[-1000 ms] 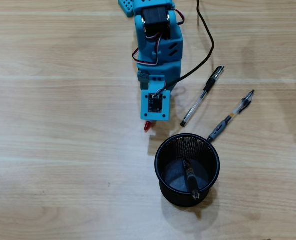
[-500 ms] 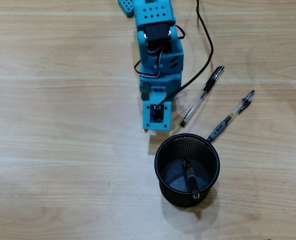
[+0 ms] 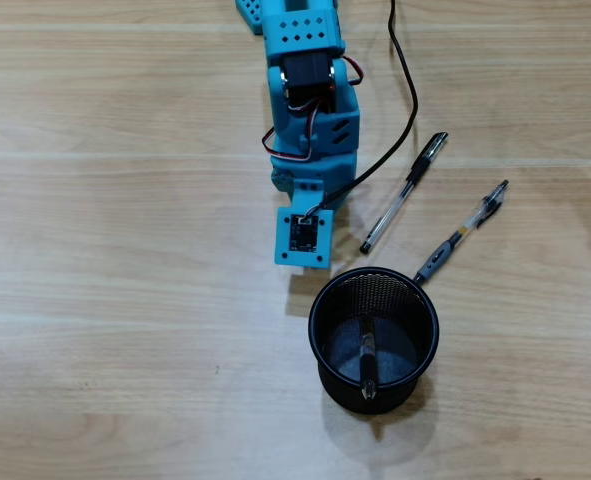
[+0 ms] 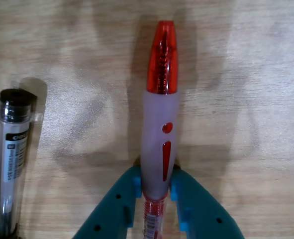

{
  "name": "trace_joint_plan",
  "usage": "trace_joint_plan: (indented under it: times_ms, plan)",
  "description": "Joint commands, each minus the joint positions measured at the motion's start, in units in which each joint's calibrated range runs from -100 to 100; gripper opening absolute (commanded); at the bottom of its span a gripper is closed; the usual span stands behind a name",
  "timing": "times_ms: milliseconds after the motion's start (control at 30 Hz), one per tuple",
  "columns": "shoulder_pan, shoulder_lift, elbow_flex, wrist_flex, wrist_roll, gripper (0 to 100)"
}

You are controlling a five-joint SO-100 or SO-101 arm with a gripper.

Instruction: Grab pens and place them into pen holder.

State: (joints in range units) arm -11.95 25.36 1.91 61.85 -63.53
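In the wrist view my gripper (image 4: 155, 181) is shut on the red pen (image 4: 159, 114), teal jaws pinching its frosted sleeve, red tip pointing away over the wood. In the overhead view the blue wrist module (image 3: 302, 237) hides both jaws and red pen. The black mesh pen holder (image 3: 313, 322) stands just right of and below the module, with a black pen (image 3: 366, 362) leaning inside. A clear pen with black cap (image 3: 405, 205) and a clear pen with grey sleeve (image 3: 462, 232) lie on the table right of the arm. One clear pen's end (image 4: 12, 159) shows left of the jaws.
The blue arm (image 3: 310, 110) reaches down from the top edge of the overhead view. Its black cable (image 3: 407, 75) curves over the table toward the capped pen. Light wood table (image 3: 125, 300) stretches to the left.
The wrist module has shifted slightly left and down, and the red pen tip that showed beneath it is now covered. The black pen in the holder has swung to a more upright lean.
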Motion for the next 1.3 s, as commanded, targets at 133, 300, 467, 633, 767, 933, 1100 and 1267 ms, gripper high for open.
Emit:
trace_joint_plan:
  times_ms: [133,300,467,633,767,933,1100,1267]
  plan:
    - [0.38,-5.66,-2.67,0.27,0.06,2]
    - [0.47,-13.14,-3.13,0.27,0.06,2]
    - [0.11,-21.37,-4.12,0.27,0.11,2]
    - [-0.80,-26.83,-7.99,0.27,0.31,2]
    - [-1.80,-27.50,-11.33,0.27,0.46,2]
    - [-4.34,-27.00,-18.99,-0.51,0.62,2]
    - [-5.52,-22.29,-25.12,-11.27,3.66,2]
    - [-6.16,-17.17,-25.03,-30.56,4.63,2]
